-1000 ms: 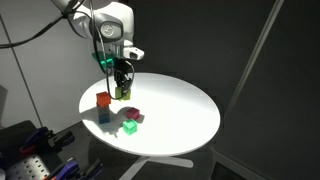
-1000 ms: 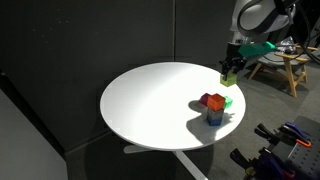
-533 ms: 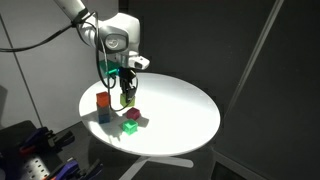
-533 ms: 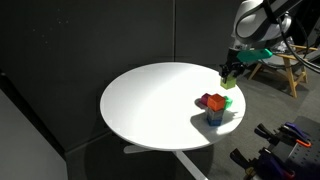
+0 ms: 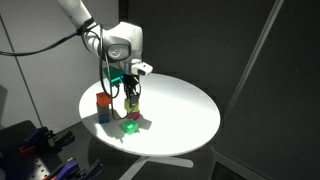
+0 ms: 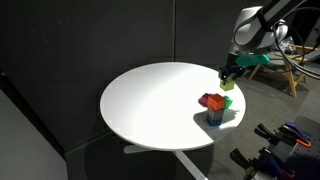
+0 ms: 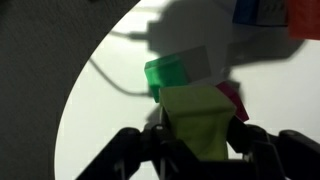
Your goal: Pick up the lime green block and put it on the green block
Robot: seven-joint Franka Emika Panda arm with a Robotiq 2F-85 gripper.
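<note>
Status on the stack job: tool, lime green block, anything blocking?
Tool shut on lime green block, held aloft. Green block below, top bare. Pink block close beside it.

Dim room — a round white tabletop (image 5: 185, 105) set against black panels (image 6: 70, 40).
In an exterior view, a wooden stool (image 6: 292, 58) stands on grey floor (image 6: 262, 108) at the tabletop's 2 o'clock — well apart.

In the wrist view the lime green block (image 7: 195, 120) hides from us the near part of the green block (image 7: 166, 74) behind it and most of the pink block (image 7: 236, 98). Above it, the picture's top edge cuts off the blue block (image 7: 255, 9) and the red block (image 7: 306, 14). Either side of it, we see the gripper (image 7: 198, 138) only as a dark blur.
</note>
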